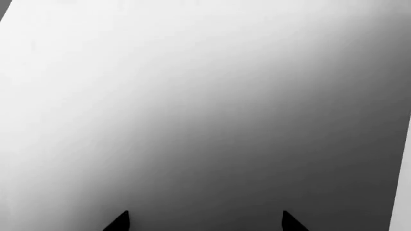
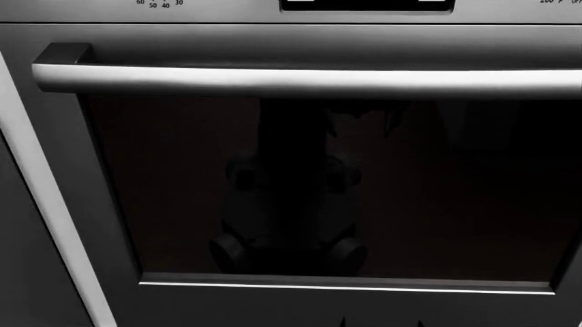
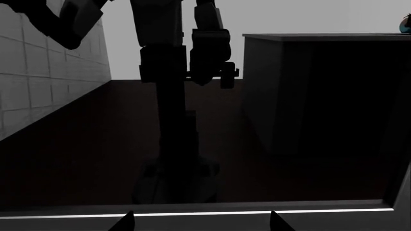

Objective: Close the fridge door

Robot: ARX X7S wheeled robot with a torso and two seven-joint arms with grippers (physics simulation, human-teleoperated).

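While both arms point forward, left gripper faces a smooth grey metallic fridge door panel close up, right gripper faces the dark glass oven door with horizontal silver bar handle; both spread apart, empty, only fingertips showing; fridge handle not visible

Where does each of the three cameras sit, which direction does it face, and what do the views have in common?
Left wrist: on the left arm, facing a plain grey metallic panel up close; the left gripper shows as two dark tips.
Head: on the robot's head, facing the oven door and its handle; only two small dark gripper tips show at the bottom edge, besides a dim reflection.
Right wrist: on the right arm, facing dark glass that reflects the robot; the right gripper tips show.
Shared: head and right wrist both show dark reflecting glass.
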